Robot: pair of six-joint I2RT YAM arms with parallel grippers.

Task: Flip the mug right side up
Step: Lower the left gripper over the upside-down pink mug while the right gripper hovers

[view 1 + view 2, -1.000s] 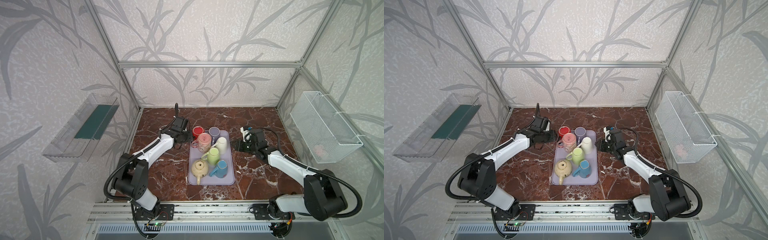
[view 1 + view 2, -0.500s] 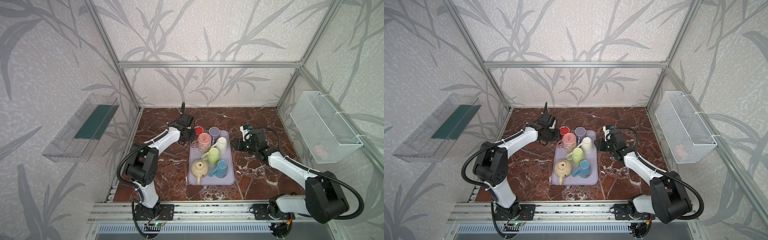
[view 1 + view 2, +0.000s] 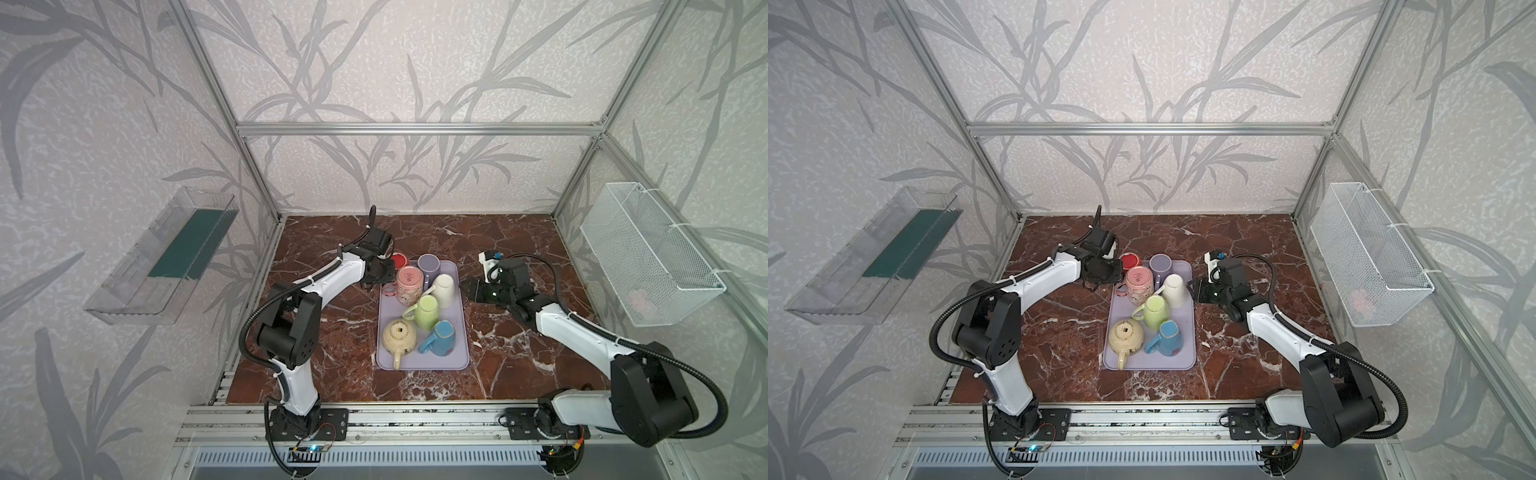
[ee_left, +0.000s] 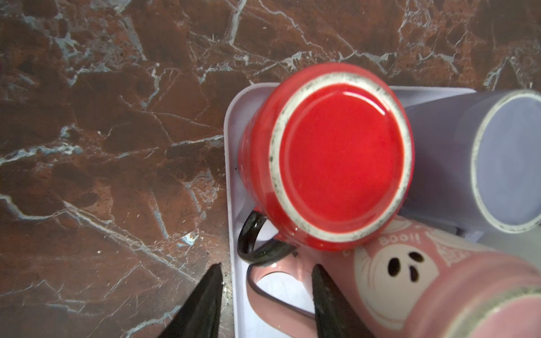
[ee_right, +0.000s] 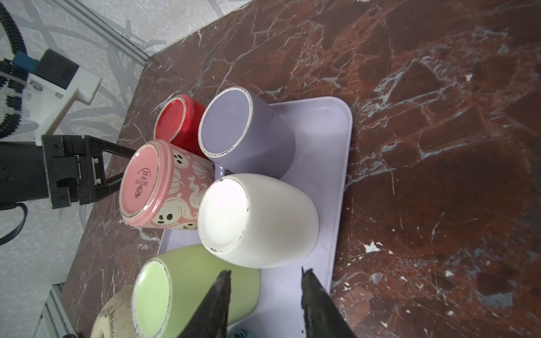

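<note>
Red mug (image 4: 336,158) upside down, left gripper (image 4: 268,265) near

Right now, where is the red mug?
In both top views the red mug stands upside down in the tray's far left corner, beside the lavender mug and behind the pink mug, close to the left gripper.

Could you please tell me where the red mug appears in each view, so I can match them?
In a top view: red mug upside down in the lilac tray's far left corner.
In a top view: red mug in that same corner.
Left wrist: fills the middle, base toward camera.
Right wrist: partly hidden by the lilac mug, at.
Shared landmark: pink ghost mug beside it.
</note>
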